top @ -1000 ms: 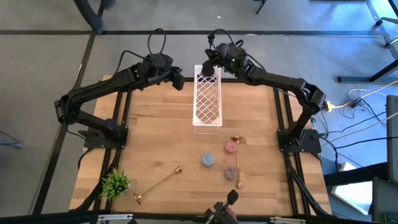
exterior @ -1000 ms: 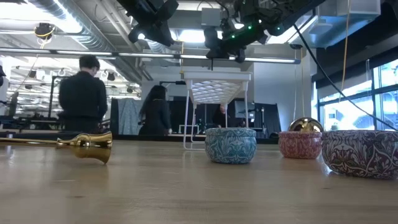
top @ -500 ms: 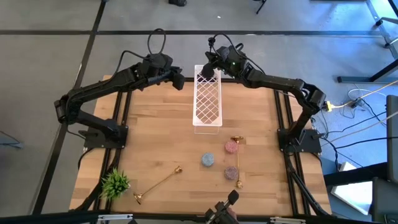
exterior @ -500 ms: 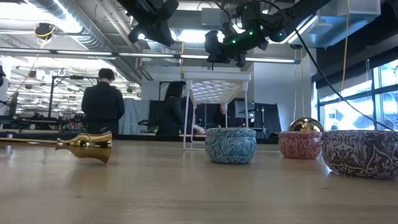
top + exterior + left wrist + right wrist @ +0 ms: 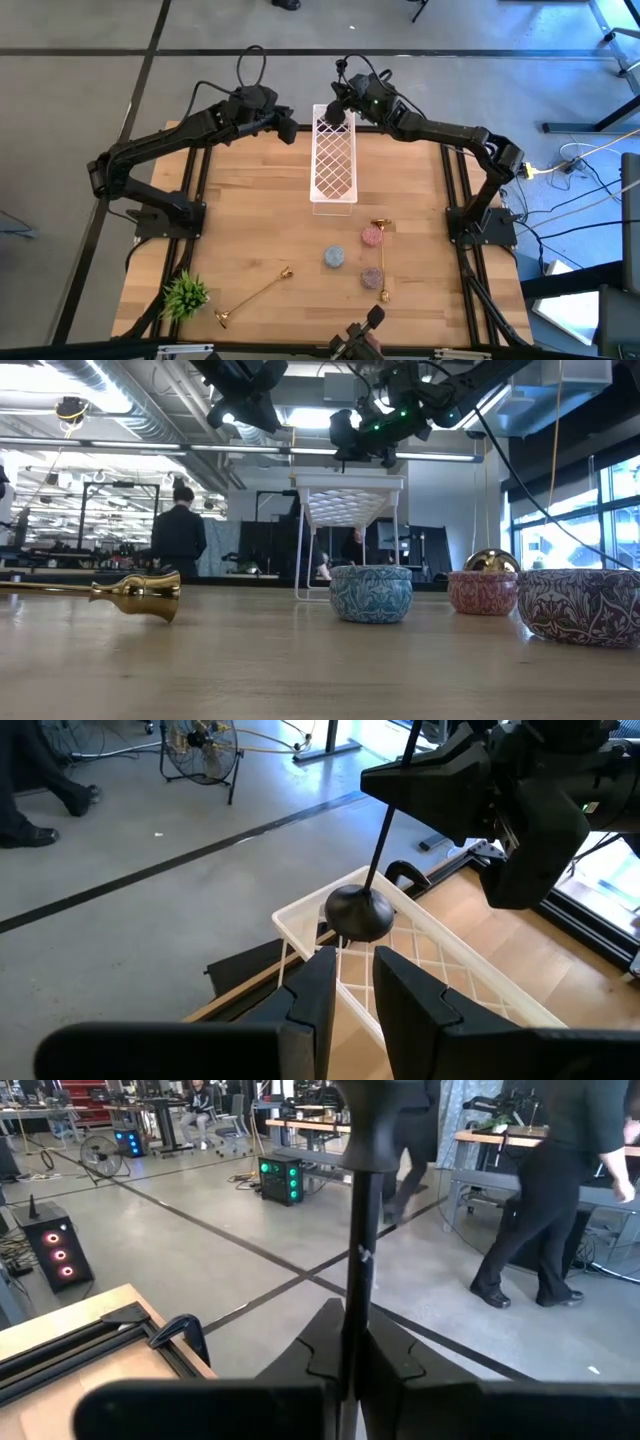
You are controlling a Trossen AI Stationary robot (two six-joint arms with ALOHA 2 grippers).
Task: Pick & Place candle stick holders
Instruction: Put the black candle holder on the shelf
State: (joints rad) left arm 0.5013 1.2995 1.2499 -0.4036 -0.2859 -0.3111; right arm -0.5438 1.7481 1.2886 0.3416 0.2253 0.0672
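Note:
My right gripper (image 5: pixel 337 112) is shut on the black candle stick holder (image 5: pixel 372 870) over the far end of the white lattice rack (image 5: pixel 334 165). The holder's round base (image 5: pixel 360 912) hangs just over the rack's far rim (image 5: pixel 300 915); I cannot tell whether it touches. My left gripper (image 5: pixel 288 130) is nearly shut just left of the rack's far end. One gold holder (image 5: pixel 255 297) lies on its side at the near left. Another (image 5: pixel 381 255) lies among the tins. My right gripper pinches the black holder's thin stem (image 5: pixel 358 1295) between its two fingers, which lie across the stem. The holder stands nearly upright in the hold. Its round base (image 5: pixel 360 912) is below the fingers and its wider end (image 5: pixel 375 1125) above them.
Three small patterned tins stand at the near right: blue (image 5: pixel 333 257), pink (image 5: pixel 371 236) and purple (image 5: pixel 372 277). A green plant tuft (image 5: pixel 185 295) sits at the near left corner. A person (image 5: pixel 180 530) walks in the room behind the table.
My right gripper has turned slightly over the rack's far end, still holding the black holder. People in the room behind have walked across.

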